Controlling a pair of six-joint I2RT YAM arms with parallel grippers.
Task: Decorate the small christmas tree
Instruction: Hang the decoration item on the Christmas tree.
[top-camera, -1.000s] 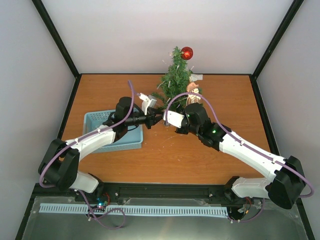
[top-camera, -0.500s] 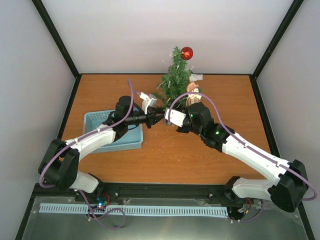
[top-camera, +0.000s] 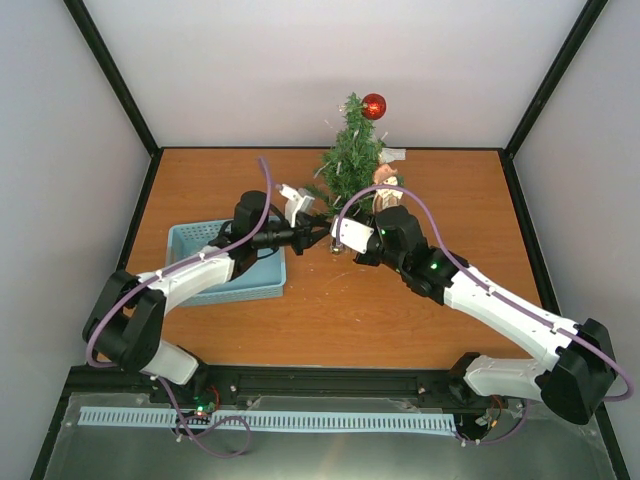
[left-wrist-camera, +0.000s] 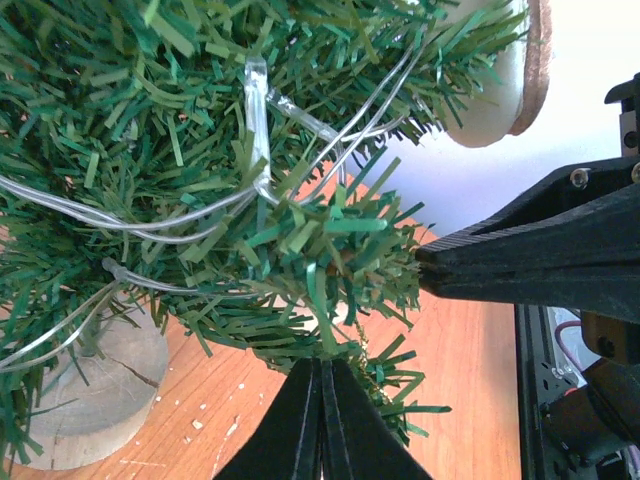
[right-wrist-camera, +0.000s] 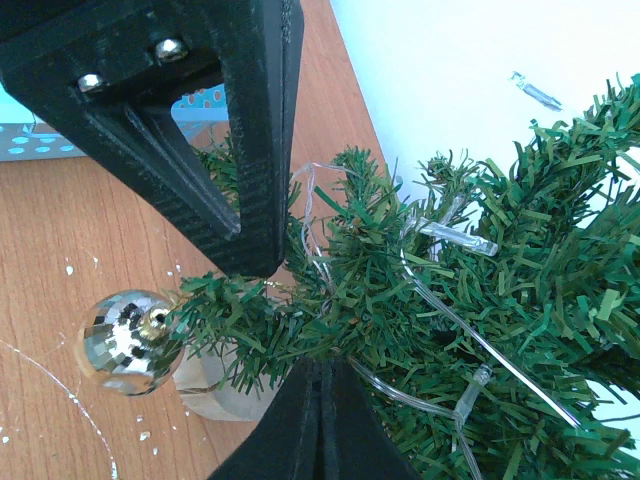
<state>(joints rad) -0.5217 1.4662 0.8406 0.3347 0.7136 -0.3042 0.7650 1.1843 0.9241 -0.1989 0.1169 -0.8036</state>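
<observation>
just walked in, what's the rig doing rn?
Both arms are at the tree's lower branches. The left pincer and right pincer are both shut, tips nosed into the needles from opposite sides. Whether either pinches anything is unclear. A silver ball hangs from a low branch tip beside them. A red ball sits near the top, and the blue basket is on the table's left.

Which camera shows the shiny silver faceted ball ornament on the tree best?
The right wrist view: the silver faceted ball ornament shows whole and close, at a low branch tip of the small green bristly christmas tree. The left wrist view shows none of it; in the top view I cannot make it out.
</observation>
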